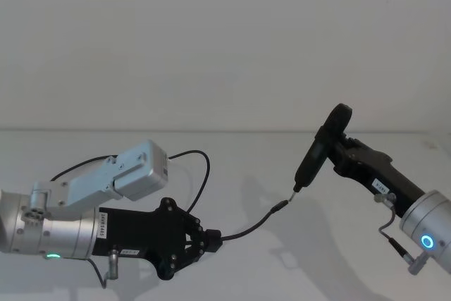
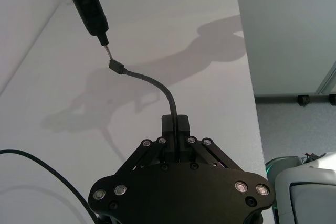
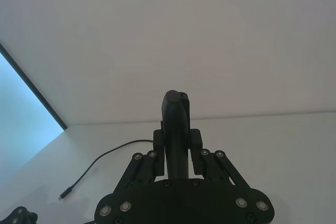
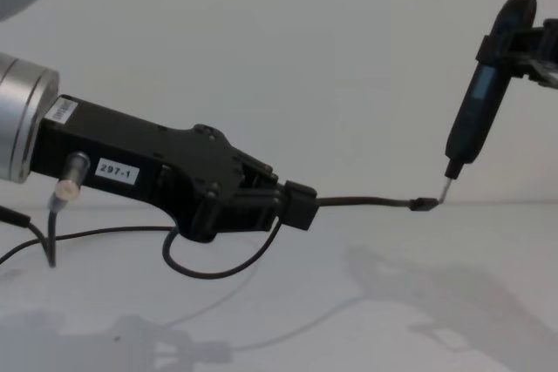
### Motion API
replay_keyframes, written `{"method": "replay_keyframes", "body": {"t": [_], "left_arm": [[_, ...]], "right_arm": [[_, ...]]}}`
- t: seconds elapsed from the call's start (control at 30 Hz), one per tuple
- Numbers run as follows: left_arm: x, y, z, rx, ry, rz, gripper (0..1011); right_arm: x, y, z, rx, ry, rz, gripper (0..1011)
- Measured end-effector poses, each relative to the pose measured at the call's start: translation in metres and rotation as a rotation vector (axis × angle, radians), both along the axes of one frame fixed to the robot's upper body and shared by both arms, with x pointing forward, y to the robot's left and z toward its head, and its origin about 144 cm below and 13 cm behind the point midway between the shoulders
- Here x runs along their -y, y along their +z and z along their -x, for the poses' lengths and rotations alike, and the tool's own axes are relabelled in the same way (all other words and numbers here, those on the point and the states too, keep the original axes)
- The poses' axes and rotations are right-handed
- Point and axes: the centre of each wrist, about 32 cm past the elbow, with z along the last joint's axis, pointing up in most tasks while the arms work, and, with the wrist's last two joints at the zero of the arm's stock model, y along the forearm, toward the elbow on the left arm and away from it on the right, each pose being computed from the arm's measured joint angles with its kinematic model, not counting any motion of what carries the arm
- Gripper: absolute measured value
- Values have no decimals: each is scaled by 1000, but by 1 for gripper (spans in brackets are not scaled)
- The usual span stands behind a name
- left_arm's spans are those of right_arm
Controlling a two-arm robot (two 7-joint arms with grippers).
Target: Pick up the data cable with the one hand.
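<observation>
The data cable (image 1: 250, 225) is a thin black cord ending in a small black plug (image 1: 280, 206). My left gripper (image 1: 213, 238), the one with the "297-1" label, is shut on the cord a short way behind the plug and holds it above the white table. In the left wrist view the cord (image 2: 157, 85) arcs up from the left gripper (image 2: 176, 124). My right gripper (image 1: 340, 147) is shut on a slim black pen-shaped tool (image 1: 317, 153). The tool's pale tip hangs just above the plug (image 4: 425, 205), with the left gripper (image 4: 299, 205) to its left.
The rest of the cord loops back over the white table (image 1: 282, 273) behind my left arm (image 1: 201, 167). The table's edge (image 2: 251, 93) drops to a grey floor. A white camera box (image 1: 141, 167) sits on my left wrist.
</observation>
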Motion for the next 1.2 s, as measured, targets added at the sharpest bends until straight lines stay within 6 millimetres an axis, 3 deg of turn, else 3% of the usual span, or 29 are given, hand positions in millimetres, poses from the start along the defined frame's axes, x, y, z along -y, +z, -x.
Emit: {"method": "replay_keyframes", "body": {"t": [1.2], "left_arm": [[0, 0, 0, 0, 0, 0, 42]], "right_arm": [[-2, 2, 3, 7, 14, -9, 283]]}}
